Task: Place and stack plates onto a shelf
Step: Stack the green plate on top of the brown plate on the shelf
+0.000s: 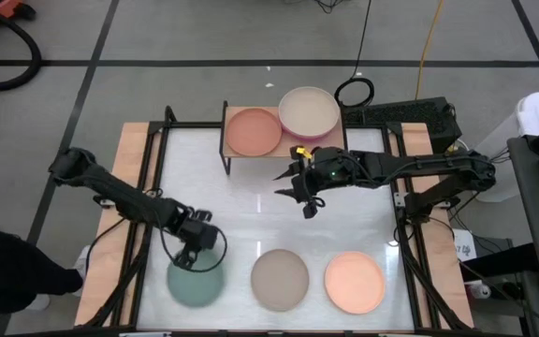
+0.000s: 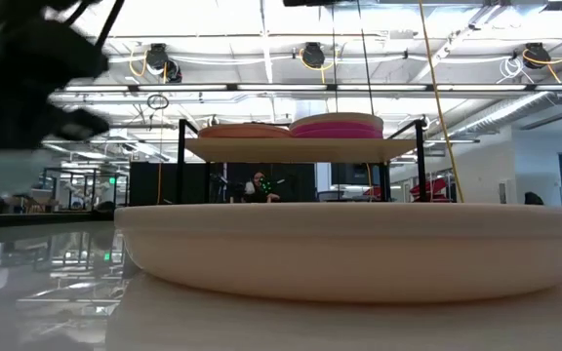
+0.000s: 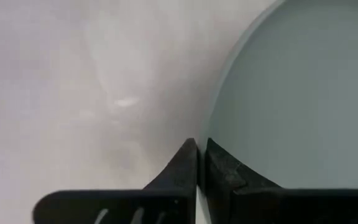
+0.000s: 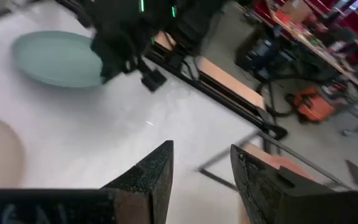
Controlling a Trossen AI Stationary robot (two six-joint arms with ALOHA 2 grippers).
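I see no words to read anywhere. My left gripper (image 1: 197,245) pinches the teal plate's (image 1: 195,284) rim near the table's (image 1: 251,206) front. My right gripper (image 1: 303,198) hangs open and empty beside the shelf (image 1: 225,140).

Near edge of table (image 1: 251,220): three plates in a row, teal plate (image 1: 195,281) left, taupe plate (image 1: 280,279) middle, peach plate (image 1: 354,282) right, narrow gaps between them.

Left gripper (image 1: 196,253) sits over the teal plate's far rim, fingers closed together, blocking that side.

Mid-table left of centre is bare white surface, open passage.

Right gripper (image 1: 301,194), fingers parted, hangs just near of the shelf (image 1: 235,154), crowding its right front.

Shelf top taken: terracotta plate (image 1: 253,131) left, beige plate (image 1: 309,111) on a magenta plate (image 2: 337,129) right.
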